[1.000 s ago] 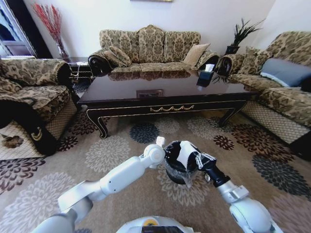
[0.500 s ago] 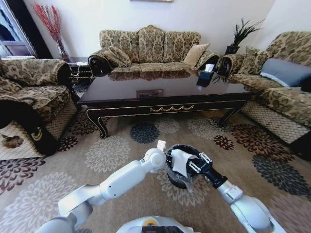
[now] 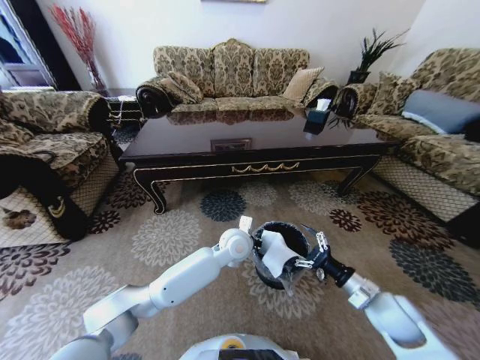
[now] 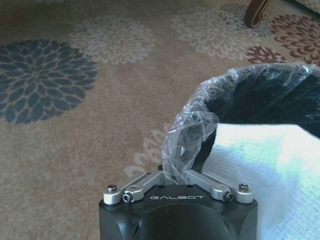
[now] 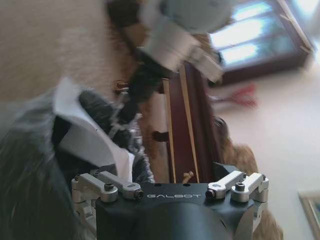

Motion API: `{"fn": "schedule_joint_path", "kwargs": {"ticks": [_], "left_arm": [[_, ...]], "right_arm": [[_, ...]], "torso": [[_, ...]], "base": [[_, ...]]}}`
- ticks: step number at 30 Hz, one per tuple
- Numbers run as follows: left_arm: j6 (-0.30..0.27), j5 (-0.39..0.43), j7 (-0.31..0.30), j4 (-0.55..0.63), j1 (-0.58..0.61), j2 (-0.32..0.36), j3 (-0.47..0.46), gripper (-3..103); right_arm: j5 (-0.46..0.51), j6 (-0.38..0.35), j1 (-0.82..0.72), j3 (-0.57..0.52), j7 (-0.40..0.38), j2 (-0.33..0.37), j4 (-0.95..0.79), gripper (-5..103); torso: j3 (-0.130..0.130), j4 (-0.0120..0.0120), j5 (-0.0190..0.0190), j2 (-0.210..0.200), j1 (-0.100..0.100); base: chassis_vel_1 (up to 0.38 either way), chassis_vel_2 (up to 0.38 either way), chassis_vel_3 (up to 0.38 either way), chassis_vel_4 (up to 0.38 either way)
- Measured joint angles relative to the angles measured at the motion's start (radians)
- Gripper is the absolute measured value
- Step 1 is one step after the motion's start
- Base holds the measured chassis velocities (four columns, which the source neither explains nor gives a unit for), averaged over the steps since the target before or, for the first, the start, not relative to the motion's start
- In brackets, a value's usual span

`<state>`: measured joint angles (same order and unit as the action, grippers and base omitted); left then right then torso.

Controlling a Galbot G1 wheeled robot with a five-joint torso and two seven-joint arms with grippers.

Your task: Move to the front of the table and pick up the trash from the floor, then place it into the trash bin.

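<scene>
The carpeted floor (image 3: 172,240) is spread before the dark coffee table (image 3: 255,146). On it the trash bin (image 3: 279,259) stands, its liner (image 4: 192,132) pinched in the shut left claw (image 4: 176,180). White paper trash (image 3: 274,251) is seen half over the rim. The right claw (image 3: 307,253) is held spread wide, empty, beside it. The paper may be tipped out if the liner is tugged.

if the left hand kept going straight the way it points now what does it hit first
Probably the trash bin: the left hand points at its near rim, and the crinkly liner already sits between its fingers. Just past that lies the white paper over the bin's mouth. Depth beyond is unclear.
</scene>
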<state>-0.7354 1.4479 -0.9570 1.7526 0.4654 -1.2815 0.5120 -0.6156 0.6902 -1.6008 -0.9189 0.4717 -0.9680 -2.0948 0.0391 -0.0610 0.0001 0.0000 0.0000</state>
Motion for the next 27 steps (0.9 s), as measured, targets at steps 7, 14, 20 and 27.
{"fn": "schedule_joint_path", "kwargs": {"ticks": [7,14,20,27], "left_arm": [[0.000,-0.009,0.004,-0.001,-0.003,-0.022,0.020,0],[0.000,-0.022,0.004,-0.024,0.001,-0.035,0.026,0],[0.000,-0.024,0.004,-0.027,0.003,-0.038,0.031,0],[0.000,-0.025,0.004,-0.018,0.001,-0.040,0.033,0]], "right_arm": [[-0.007,-0.018,-0.009,-0.057,-0.071,0.004,-0.047,100],[-0.222,0.060,0.043,-0.148,-0.106,0.009,-0.088,100],[0.274,-0.040,-0.086,-0.114,0.220,0.046,-0.085,100],[0.781,-0.306,-0.169,-0.022,0.166,0.020,-0.069,100]], "torso": [[0.000,-0.0010,0.0000,0.000,0.000],[0.000,-0.0002,0.0000,0.000,0.000],[0.000,-0.0005,0.0002,0.000,0.000],[0.000,-0.0005,0.0002,0.000,0.000]], "base": [[0.000,0.000,0.000,0.000],[0.000,0.000,0.000,0.000],[0.000,0.000,0.000,0.000],[0.000,0.000,0.000,0.000]]}}
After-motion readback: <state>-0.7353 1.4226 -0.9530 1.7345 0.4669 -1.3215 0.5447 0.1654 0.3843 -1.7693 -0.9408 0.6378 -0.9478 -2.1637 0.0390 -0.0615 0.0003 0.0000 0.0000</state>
